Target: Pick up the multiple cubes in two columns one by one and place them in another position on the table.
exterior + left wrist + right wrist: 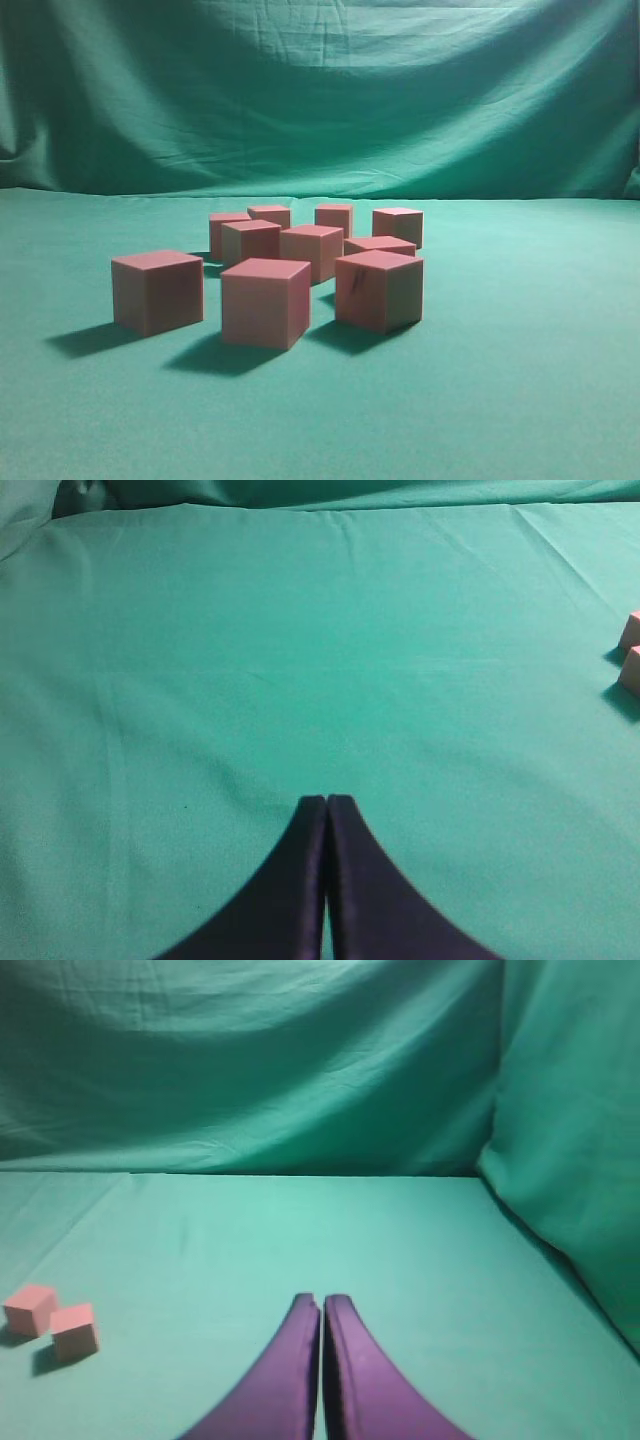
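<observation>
Grippers: two were seen, one in each wrist view; neither appeared in the exterior view.
Left gripper: its dark fingers were pressed together at the tips with nothing between them, above bare green cloth.
Right gripper: its purple-tinted fingers were likewise closed tip to tip and held nothing.
Backdrop cloth: one draped green sheet hung behind the table, creased and folded; in the right wrist view it also covered the right side.
Table: one wide flat surface in smooth green cloth, with faint creases visible in the left wrist view.
Cubes: ten counted in the exterior view, all resting on the table in a loose cluster near the middle, with reddish-pink tops and paler sides.
Front row: three cubes, namely the left front cube set apart from the rest, the middle front cube, and the marked cube with a small dark mark on its left face.
Behind them: seven cubes close together, several partly hidden by those in front, so whether they touched could not be told.
Left wrist view: two cubes only, cut off at the right edge, well apart from the left gripper.
Right wrist view: two cubes at the lower left, just beside one another, well apart from the right gripper.
Between grippers and cubes: only bare table cloth lay there.
</observation>
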`<state>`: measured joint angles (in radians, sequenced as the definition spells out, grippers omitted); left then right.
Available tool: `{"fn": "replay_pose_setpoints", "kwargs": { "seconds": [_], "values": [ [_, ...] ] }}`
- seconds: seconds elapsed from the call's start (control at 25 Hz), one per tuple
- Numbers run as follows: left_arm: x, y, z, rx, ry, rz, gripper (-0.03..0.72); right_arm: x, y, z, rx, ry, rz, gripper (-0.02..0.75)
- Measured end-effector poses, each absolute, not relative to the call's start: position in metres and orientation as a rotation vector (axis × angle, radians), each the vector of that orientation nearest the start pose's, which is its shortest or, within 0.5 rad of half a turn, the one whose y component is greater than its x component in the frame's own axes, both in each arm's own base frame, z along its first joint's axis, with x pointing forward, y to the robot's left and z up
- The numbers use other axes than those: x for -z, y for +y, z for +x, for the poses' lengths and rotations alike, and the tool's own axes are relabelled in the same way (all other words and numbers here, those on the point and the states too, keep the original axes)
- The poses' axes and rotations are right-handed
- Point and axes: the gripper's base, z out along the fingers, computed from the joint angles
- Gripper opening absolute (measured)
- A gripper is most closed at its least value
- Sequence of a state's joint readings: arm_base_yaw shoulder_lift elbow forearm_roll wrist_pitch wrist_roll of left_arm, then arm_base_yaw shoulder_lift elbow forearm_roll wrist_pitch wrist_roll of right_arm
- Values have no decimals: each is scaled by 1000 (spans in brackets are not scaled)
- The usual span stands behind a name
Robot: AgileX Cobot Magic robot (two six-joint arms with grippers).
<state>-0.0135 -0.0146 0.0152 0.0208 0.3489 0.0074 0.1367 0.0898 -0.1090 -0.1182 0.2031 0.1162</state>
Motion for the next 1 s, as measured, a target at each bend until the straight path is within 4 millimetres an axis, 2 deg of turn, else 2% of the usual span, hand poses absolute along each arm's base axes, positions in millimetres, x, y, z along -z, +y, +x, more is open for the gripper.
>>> {"fn": "replay_pose_setpoints", "kwargs": {
  "seconds": [0.28,0.4,0.64,1.0],
  "values": [
    [-177,0,53,-16,1833,32,0,-187,2,56,-67,1707,-8,0],
    [-177,0,53,-16,1833,32,0,-185,2,56,-77,1723,5,0],
    [-177,0,53,-16,1833,32,0,-170,2,52,-72,1881,15,0],
    [-177,0,53,-16,1833,32,0,-169,2,52,-40,1890,-28,0]
  ]
}}
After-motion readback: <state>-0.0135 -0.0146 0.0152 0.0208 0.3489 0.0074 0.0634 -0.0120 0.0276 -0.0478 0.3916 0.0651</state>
